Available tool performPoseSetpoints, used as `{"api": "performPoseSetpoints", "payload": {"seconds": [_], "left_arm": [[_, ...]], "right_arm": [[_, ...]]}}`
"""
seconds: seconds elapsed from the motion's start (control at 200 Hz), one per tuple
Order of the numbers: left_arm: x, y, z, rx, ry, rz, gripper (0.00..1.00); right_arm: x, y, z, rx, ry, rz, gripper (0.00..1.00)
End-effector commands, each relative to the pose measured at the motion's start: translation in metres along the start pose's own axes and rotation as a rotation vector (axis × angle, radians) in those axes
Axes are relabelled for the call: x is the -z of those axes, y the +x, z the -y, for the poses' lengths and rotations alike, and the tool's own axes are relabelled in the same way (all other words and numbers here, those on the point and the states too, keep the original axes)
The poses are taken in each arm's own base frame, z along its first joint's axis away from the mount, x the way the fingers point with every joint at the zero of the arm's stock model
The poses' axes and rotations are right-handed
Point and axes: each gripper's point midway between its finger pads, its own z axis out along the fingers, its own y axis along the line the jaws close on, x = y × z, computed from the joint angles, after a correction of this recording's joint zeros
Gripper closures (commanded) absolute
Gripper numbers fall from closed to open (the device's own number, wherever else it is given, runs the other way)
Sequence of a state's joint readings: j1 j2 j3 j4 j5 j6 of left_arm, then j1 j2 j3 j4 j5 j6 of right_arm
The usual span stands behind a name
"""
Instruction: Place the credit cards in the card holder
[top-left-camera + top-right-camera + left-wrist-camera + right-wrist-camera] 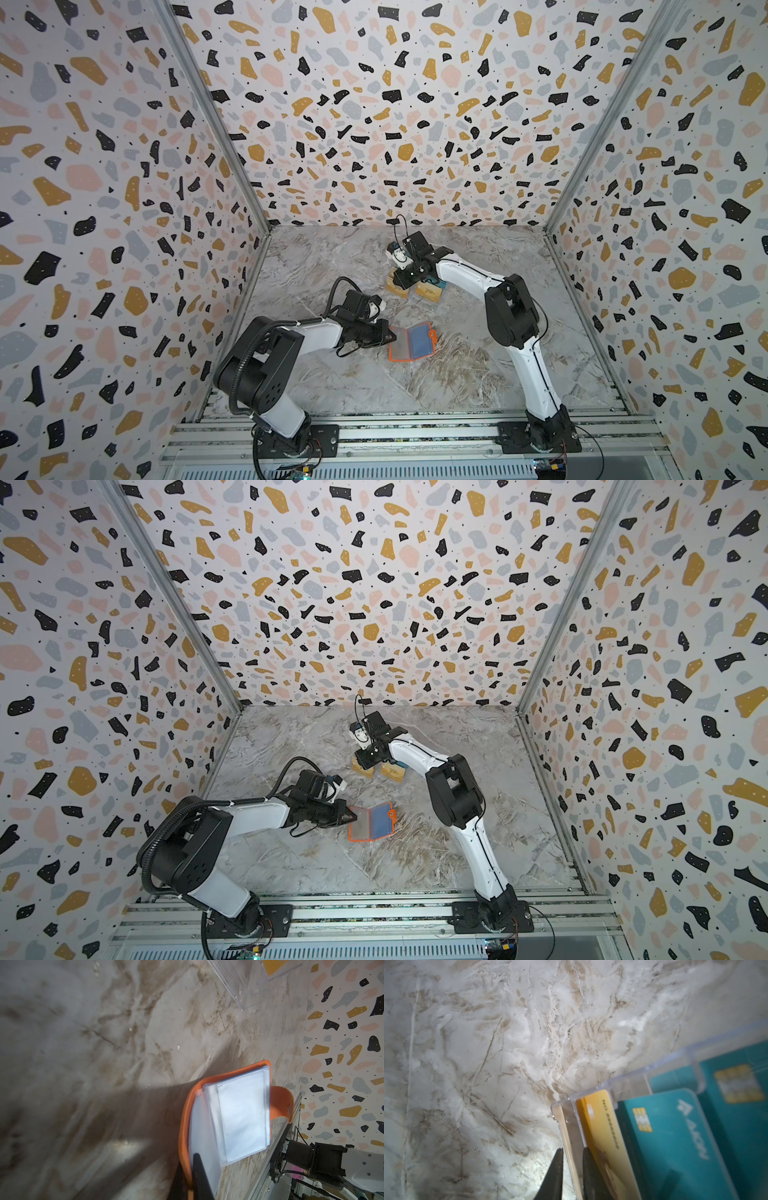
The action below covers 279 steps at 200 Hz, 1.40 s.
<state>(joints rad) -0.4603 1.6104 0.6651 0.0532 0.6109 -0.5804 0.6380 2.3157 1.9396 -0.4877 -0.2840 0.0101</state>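
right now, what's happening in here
The left gripper pinches one edge of the open orange card holder on the table. The right gripper is down at the clear rack, jaws either side of a tan credit card standing in it, with teal cards beside. Whether it grips yet is unclear. No tan card shows in the holder.

Near counter [415, 386] wide open between arm bases; far left also free. Card holder [411, 343] lies open mid-counter, left gripper [390, 336] clamped on its left edge. Clear rack [432, 301] blocks behind; right gripper [571, 1153] low over rack's end slot, jaws narrowly apart.
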Motion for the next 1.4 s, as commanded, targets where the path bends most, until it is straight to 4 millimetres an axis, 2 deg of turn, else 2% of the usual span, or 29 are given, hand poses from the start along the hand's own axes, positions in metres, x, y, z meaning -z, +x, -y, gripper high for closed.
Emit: {"api": "performPoseSetpoints", "payload": {"seconds": [0.0,0.456,0.806,0.946,1.111,1.216,1.392], "left_arm": [[0.0,0.014,-0.018,0.04,-0.06,-0.032,0.95],[0.002,0.015,-0.021,0.04,-0.081,-0.031,0.95],[0.004,0.015,-0.021,0.038,-0.089,-0.03,0.95],[0.005,0.016,-0.02,0.034,-0.091,-0.029,0.95],[0.007,0.017,-0.02,0.033,-0.091,-0.025,0.95],[0.007,0.016,-0.019,0.033,-0.087,-0.029,0.95],[0.005,0.016,-0.018,0.032,-0.083,-0.038,0.94]], "right_arm": [[0.006,-0.006,-0.005,0.025,-0.013,-0.003,0.81],[0.007,-0.007,-0.001,0.06,0.005,-0.008,0.85],[0.012,-0.018,-0.002,0.093,0.01,0.011,0.92],[0.013,-0.02,-0.002,0.108,0.005,0.016,0.92],[0.007,-0.014,0.004,0.107,0.007,0.001,0.84],[0.007,-0.012,0.006,0.116,0.012,-0.005,0.69],[0.008,-0.013,0.007,0.125,0.028,0.001,0.66]]}}
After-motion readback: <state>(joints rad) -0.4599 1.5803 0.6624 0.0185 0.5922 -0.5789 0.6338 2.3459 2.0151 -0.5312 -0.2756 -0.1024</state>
